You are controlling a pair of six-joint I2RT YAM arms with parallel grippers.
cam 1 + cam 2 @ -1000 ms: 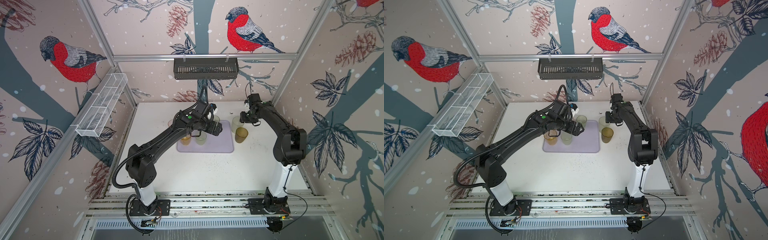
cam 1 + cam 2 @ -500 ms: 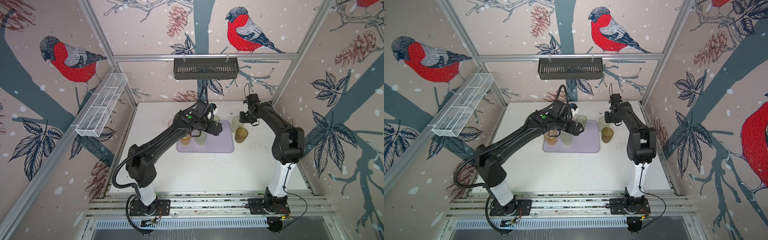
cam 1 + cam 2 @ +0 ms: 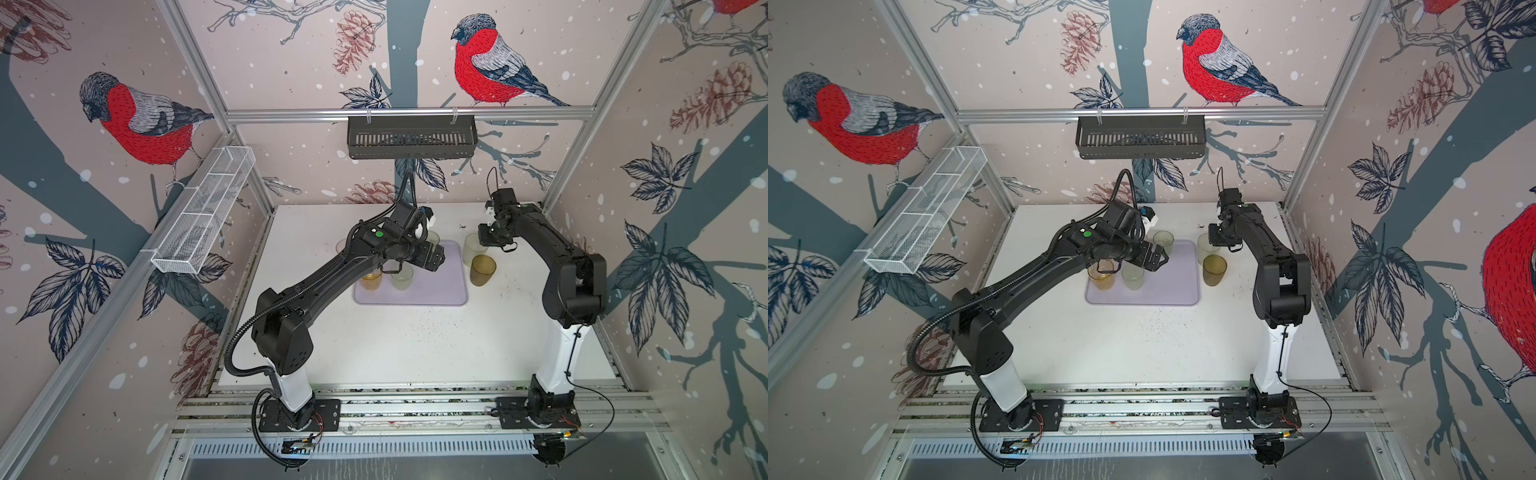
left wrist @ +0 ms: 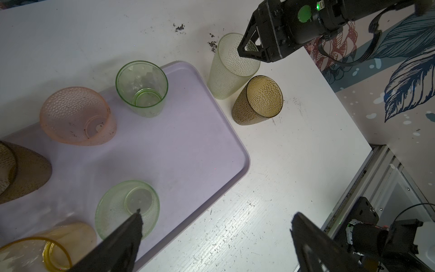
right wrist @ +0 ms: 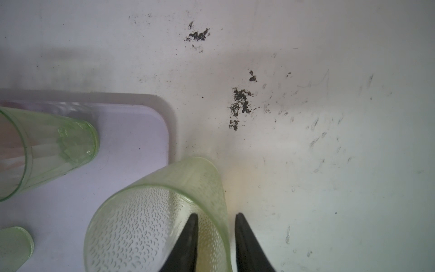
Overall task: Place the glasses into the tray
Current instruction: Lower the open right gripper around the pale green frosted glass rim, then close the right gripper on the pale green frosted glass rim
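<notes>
The lilac tray (image 3: 440,291) (image 4: 188,146) lies mid-table. On it stand a bright green glass (image 4: 141,89), a pink one (image 4: 75,115), a brown one (image 4: 21,174), a short pale green one (image 4: 127,207) and an amber one (image 4: 47,249). Just off its right edge stand a tall pale green glass (image 3: 473,249) (image 5: 153,223) and a tall brown glass (image 3: 483,270) (image 4: 257,101). My right gripper (image 3: 483,247) (image 5: 216,215) straddles the tall pale glass's wall, one finger inside, one outside, a gap still showing. My left gripper (image 3: 434,257) (image 4: 216,212) hangs wide open over the tray's edge, holding nothing.
A black slotted basket (image 3: 411,137) hangs on the back rail and a white wire basket (image 3: 203,216) on the left wall. Dark specks (image 5: 240,106) mark the white table behind the tall glasses. The table's right edge (image 4: 348,122) is close by.
The right gripper's jaws have narrowed around the tall pale green glass's wall and the wrist has shifted slightly. The left arm has stayed still.
</notes>
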